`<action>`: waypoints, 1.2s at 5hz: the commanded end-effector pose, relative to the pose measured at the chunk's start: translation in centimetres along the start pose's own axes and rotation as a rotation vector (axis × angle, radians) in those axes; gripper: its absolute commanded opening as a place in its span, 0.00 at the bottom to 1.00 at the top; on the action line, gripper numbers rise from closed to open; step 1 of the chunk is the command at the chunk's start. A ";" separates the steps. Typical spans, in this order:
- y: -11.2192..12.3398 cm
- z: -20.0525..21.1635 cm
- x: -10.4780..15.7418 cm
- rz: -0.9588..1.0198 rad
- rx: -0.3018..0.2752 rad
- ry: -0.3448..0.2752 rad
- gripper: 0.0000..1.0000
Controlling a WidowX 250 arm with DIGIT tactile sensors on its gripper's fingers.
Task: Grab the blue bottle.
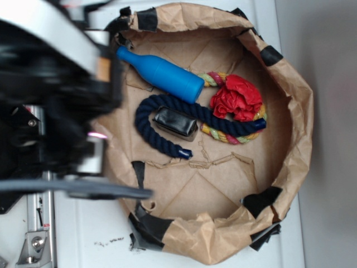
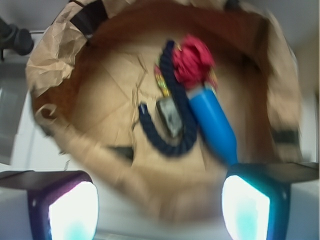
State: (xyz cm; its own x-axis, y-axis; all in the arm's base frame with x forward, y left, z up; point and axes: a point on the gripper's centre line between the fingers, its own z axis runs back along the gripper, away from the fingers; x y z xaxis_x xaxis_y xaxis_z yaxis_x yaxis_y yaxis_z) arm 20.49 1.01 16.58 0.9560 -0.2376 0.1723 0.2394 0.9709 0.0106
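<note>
Matte blue bottle (image 1: 162, 74), narrow-necked.

The robot arm (image 1: 50, 72) is built of black housings, blurred in the exterior view, crossed by a broad pale grey band at the top. A small pink light glows on its dark body, near a silver metal bracket (image 1: 36, 243) with screws. In the wrist view, the gripper (image 2: 160, 210) shows two dark fingers (image 2: 60, 202) with glowing whitish-cyan pads.

No text, label, brand, number or sign can be read anywhere in either view; the wrist view is also blurred.
</note>
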 end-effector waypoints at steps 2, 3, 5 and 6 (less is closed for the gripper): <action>4.4 -10.8 0.4 -0.467 0.144 0.137 1.00; 7.1 -11.5 0.8 -0.430 0.101 0.121 1.00; 9.0 -11.9 1.3 -0.326 0.073 0.149 0.00; 6.5 -7.0 3.0 -0.238 0.122 0.027 0.00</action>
State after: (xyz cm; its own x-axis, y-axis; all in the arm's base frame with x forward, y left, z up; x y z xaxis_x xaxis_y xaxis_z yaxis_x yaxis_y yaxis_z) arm 25.20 6.69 8.78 0.8943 -0.4408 0.0774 0.4313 0.8950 0.1136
